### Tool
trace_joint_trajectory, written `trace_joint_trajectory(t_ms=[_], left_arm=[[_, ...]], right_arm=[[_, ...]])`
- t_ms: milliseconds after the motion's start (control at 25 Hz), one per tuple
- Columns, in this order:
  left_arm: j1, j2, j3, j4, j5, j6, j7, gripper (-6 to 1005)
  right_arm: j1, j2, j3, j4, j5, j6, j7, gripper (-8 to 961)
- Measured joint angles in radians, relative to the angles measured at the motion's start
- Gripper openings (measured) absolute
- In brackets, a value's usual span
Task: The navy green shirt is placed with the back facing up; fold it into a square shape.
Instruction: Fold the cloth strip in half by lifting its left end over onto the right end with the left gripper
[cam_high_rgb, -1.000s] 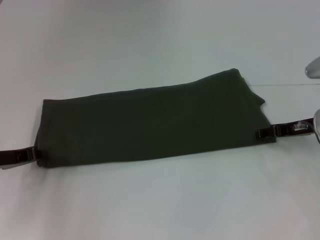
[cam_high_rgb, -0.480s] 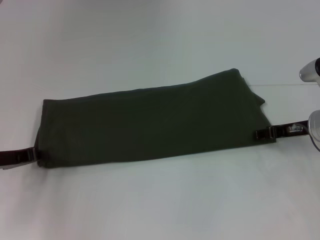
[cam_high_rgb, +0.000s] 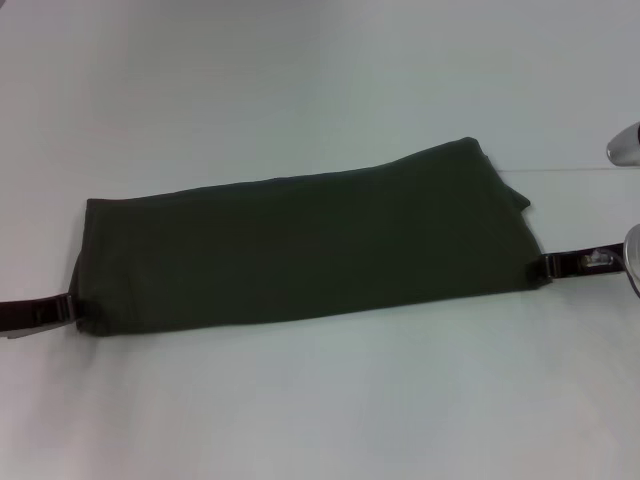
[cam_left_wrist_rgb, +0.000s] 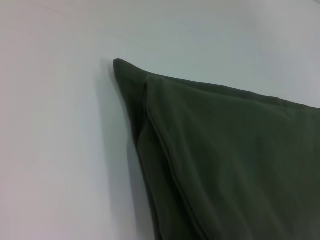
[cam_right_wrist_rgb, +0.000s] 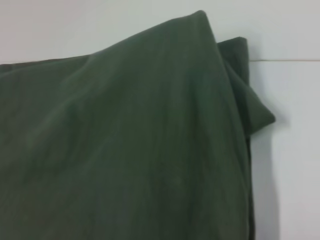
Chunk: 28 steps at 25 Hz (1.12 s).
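Both arms run off the frame edges; shirt (cam_high_rgb: 300, 250) lettering hidden.

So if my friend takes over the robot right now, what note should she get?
Left gripper: at the near corner of the shirt's left end, low on the table; grip not clear.
Right gripper: at the near corner of the right end, same story.
The navy green shirt lies flat on the white table, plain side up, as a long narrow band with layered edges at both ends.
Done: the long folds.
Left: probably bring one end over the other to make a square, then tidy the corner sticking out at the far right.
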<state>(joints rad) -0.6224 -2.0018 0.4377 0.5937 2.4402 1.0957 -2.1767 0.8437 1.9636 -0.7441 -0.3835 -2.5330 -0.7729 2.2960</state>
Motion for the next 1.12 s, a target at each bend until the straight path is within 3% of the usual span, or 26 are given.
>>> trace_joint_trajectory(t_ms=[120, 440, 680, 1120], left_arm=[[0.000, 0.000, -0.002, 0.000, 0.000, 0.000, 0.000, 8], [-0.004, 0.003, -0.002, 0.003, 0.000, 0.005, -0.006, 7], [-0.006, 0.014, -0.004, 0.010, 0.005, 0.061, -0.014, 7], [-0.001, 0.040, -0.023, 0.072, 0.072, 0.221, -0.056, 7]], right_arm=[[-0.006, -0.001, 0.004, -0.010, 0.005, -0.003, -0.001, 204], [-0.025, -0.005, 0.010, -0.071, 0.010, -0.075, -0.001, 44], [-0.049, -0.006, 0.015, -0.144, 0.011, -0.187, -0.001, 48], [-0.175, 0.045, 0.021, -0.386, 0.074, -0.397, -0.042, 54]])
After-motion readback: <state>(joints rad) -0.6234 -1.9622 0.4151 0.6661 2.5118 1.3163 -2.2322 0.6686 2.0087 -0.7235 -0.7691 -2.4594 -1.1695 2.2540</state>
